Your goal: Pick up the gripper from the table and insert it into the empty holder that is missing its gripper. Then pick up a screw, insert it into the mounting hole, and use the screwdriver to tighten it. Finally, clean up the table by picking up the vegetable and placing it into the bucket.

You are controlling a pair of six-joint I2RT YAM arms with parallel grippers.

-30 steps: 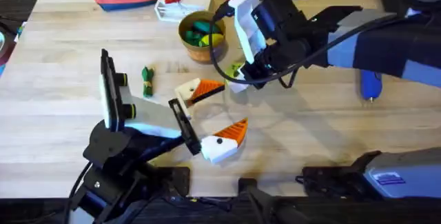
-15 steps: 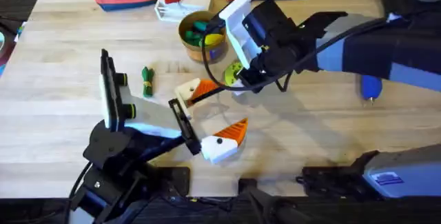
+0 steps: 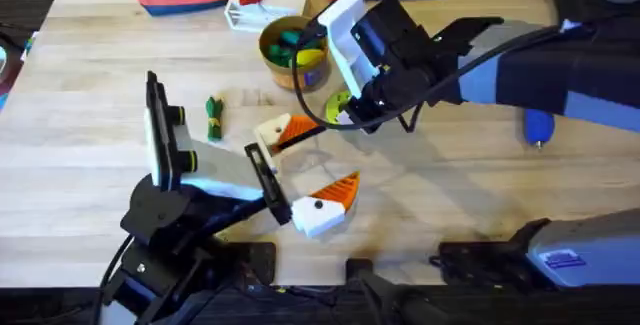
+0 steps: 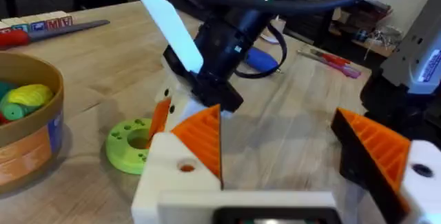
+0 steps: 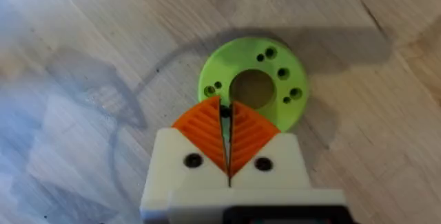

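Right fingers [image 5: 227, 131]: orange ribbed pads pressed together, poised over the rim of a lime-green disc [image 5: 253, 86] lying on the wooden surface [image 5: 83, 58]. Left fingers [image 3: 313, 175]: spread wide apart, both bearing orange pads, holding nothing. Bucket [image 3: 290, 53]: beyond the right fingers; green vegetable [image 3: 213, 118]: on the surface beside the left arm; blue screwdriver [image 3: 538, 125]: well apart from both.

Right hand [image 5: 226, 136] pointed down, fingers pressed together, left hand [image 3: 310, 170] low, fingers spread apart
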